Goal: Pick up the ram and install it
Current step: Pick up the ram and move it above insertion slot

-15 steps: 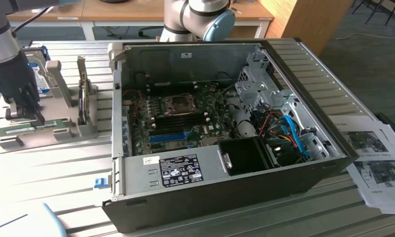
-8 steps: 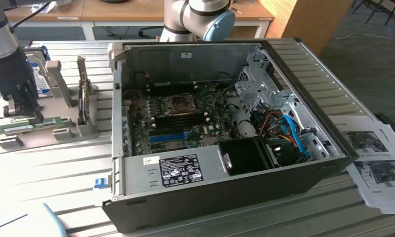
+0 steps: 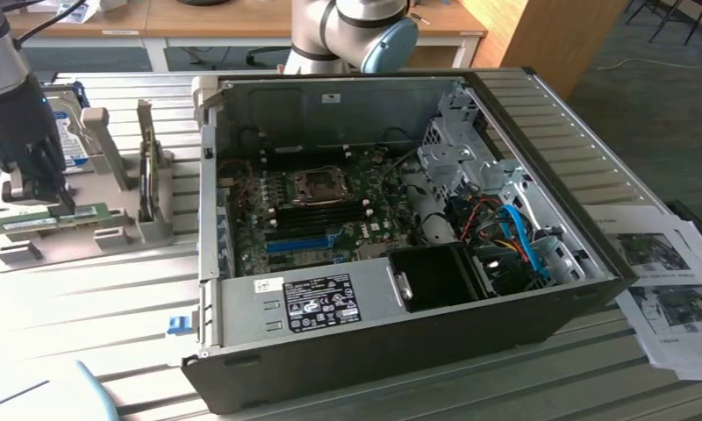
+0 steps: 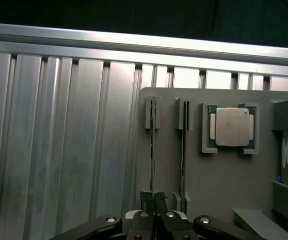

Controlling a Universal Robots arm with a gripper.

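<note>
Pick-up step: the pincer [image 4: 153, 197] is clamped on the ram [image 4: 152, 145], already out of its holder [image 4: 223, 185]; lifting called for a straight pull

Computer case [image 3: 386, 333] mid-table [image 3: 105, 307]. Parts holder [image 3: 123, 235] on the table at the exterior view's left of the case: ram [image 3: 41, 219] in front, hard drive [image 3: 70, 132] behind. Papers [image 3: 667, 281] at the case's right.
</note>
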